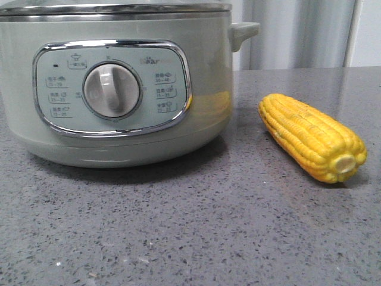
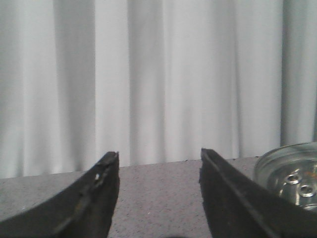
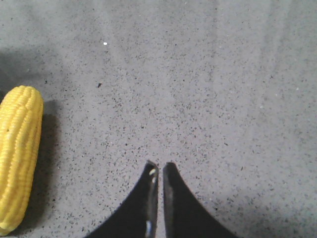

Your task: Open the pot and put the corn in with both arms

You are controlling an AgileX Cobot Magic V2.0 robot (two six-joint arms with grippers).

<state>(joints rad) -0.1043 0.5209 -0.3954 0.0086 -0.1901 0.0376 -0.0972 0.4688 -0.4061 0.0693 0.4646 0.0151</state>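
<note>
The pale sage-green pot stands at the left of the front view, with its cream knob facing me and a silver rim at the top. The yellow corn lies on the grey table to the pot's right, stub end toward me. It also shows in the right wrist view, to one side of my right gripper, which is shut and empty above bare table. My left gripper is open and empty. A glass lid shows beside it. Neither gripper shows in the front view.
The grey speckled table extends in front of the pot and corn. A white curtain hangs behind the table's far edge. The pot's small side handle sticks out toward the corn's side.
</note>
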